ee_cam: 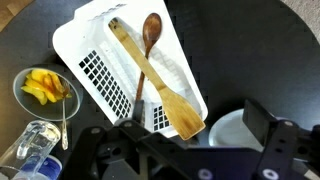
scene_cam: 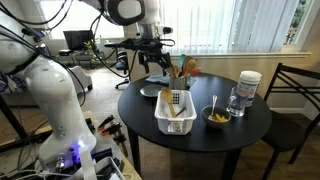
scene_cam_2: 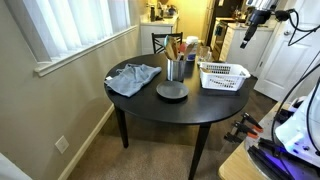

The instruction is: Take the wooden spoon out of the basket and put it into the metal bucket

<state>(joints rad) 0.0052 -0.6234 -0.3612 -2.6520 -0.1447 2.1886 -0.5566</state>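
The wooden spatula (ee_cam: 165, 95) lies diagonally in the basket (ee_cam: 95, 70), crossed by a darker utensil (ee_cam: 152, 30), right under the gripper (ee_cam: 180, 140). The jaws stand wide and empty, probably to descend over the handle. The plate lies lower, beside the basket.

Setting: a home, in the dining corner of a living space.

Evidence, in an exterior view:
- A round black table (scene_cam_2: 200, 105) stands on beige carpet (scene_cam_2: 150, 155), with a dark dining chair (scene_cam_2: 165, 40) at its far side.
- Vertical blinds (scene_cam_2: 80, 25) cover a wide window on the left wall.
- A wall outlet (scene_cam_2: 62, 144) sits low on that wall, near the white baseboard.
- A warmly lit adjoining room (scene_cam_2: 165, 12) opens at the far end; it is a kitchen.
- The table carries household ware: a metal bucket (scene_cam_2: 176, 70) of cooking utensils and a small bowl (scene_cam: 216, 117) of food.
- A desk monitor (scene_cam: 77, 41) stands far left.
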